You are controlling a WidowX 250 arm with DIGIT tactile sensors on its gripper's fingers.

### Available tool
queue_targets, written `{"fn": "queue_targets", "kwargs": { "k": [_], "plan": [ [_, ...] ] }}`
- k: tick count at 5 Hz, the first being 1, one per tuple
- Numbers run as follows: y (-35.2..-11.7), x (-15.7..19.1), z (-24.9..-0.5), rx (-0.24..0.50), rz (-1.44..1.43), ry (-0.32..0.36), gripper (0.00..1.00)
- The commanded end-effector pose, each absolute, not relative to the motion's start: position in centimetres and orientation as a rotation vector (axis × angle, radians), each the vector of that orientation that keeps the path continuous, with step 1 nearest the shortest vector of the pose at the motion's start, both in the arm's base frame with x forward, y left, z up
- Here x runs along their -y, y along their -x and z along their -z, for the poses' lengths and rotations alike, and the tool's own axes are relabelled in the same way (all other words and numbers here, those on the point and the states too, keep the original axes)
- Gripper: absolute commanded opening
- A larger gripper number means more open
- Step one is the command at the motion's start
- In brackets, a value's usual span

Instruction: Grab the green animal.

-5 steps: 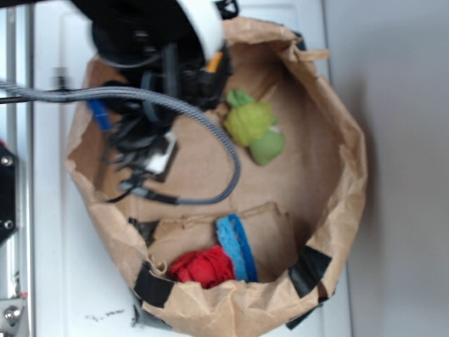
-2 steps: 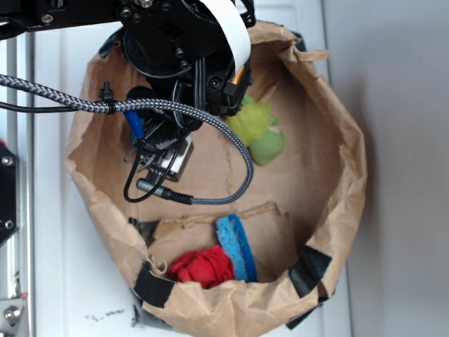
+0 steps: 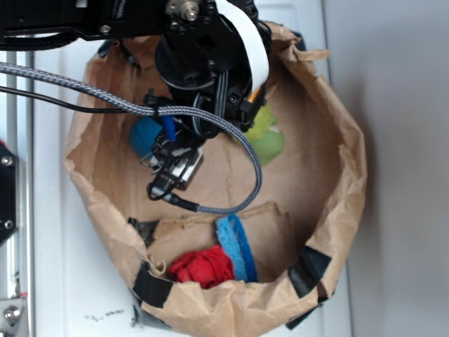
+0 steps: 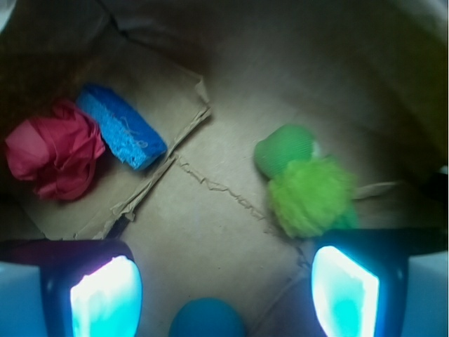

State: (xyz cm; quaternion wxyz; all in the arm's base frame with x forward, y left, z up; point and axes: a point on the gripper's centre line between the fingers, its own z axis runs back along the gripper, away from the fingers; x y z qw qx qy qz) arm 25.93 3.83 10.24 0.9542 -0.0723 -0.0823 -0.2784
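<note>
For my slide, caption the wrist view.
Open end effector above the bag floor, green animal just ahead of one finger.

Green animal (image 3: 269, 137) partly under arm (image 3: 210, 56)

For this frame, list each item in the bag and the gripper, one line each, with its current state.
gripper: open, holding nothing
green animal: lying free, ungrasped
blue ball: resting on the bag floor
red cloth: crumpled
blue sponge: lying beside the red cloth
paper bag: open, rim rolled down
</note>
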Motion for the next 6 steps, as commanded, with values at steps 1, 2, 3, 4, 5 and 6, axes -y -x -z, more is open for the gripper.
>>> {"fn": "queue_targets", "kwargs": {
  "k": [1, 2, 3, 4, 5, 6],
  "plan": [
    [-30.5, -4.8, -9.0, 0.210, 0.640, 0.120, 1.00],
    [-31.6, -5.9, -8.1, 0.186, 0.615, 0.116, 1.00],
    [-32.9, -7.3, -8.6, 0.226, 0.565, 0.091, 1.00],
    [-32.8, -8.3, -8.8, 0.238, 0.555, 0.090, 1.00],
    [-30.4, -8.5, -8.2, 0.246, 0.574, 0.066, 0.00],
    [-28.4, -8.9, -7.8, 0.258, 0.570, 0.042, 0.00]
  ]
}}
